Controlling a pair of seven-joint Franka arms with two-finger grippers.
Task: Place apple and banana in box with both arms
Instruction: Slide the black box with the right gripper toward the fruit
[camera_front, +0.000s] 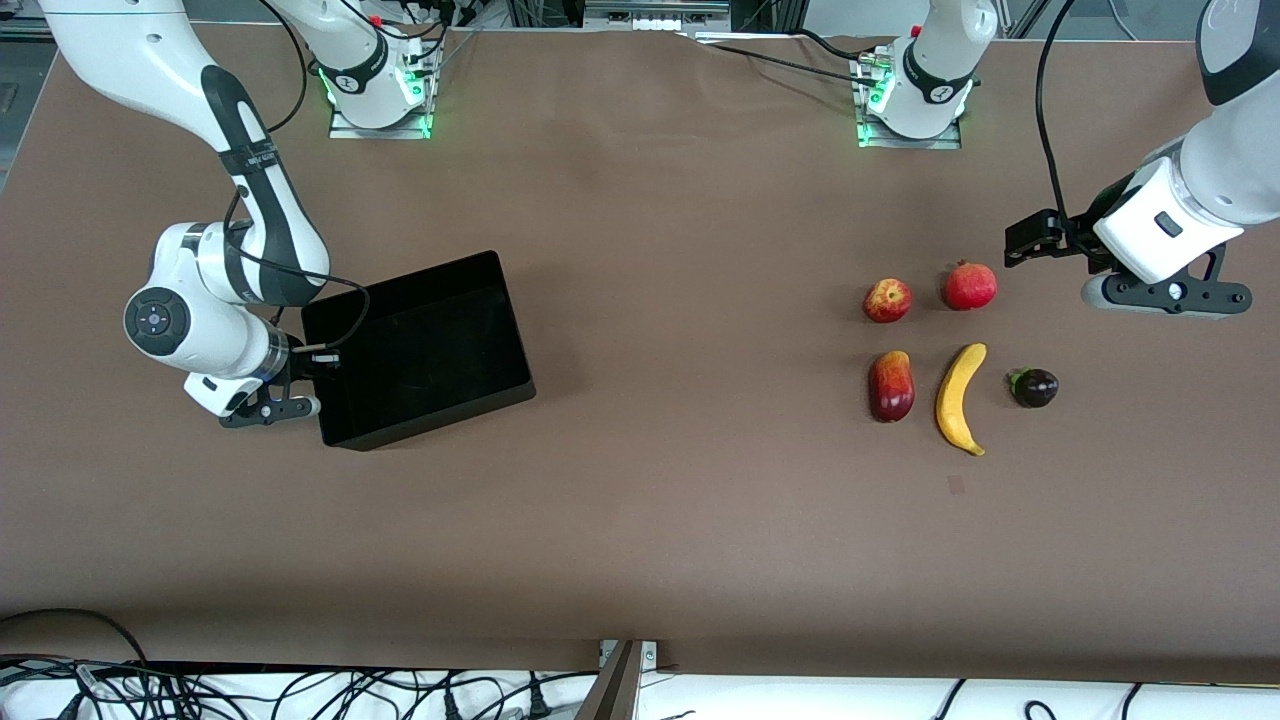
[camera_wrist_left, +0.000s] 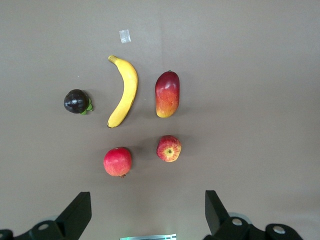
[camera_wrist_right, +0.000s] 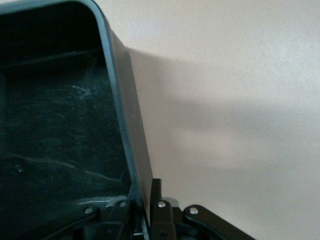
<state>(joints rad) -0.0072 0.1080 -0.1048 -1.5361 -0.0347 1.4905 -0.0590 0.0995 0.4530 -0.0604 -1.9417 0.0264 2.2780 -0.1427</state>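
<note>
Front view: fruit cluster sits toward the left arm's end of the table, black box well apart toward the right arm's end. Right gripper pinched shut on the box's wall. Left gripper hangs wide, empty, beside the cluster, clearly the nearer arm. Apple lies farther from the camera than the banana, whose long axis runs toward the camera, stem end nearer

No text or labels can be read.
</note>
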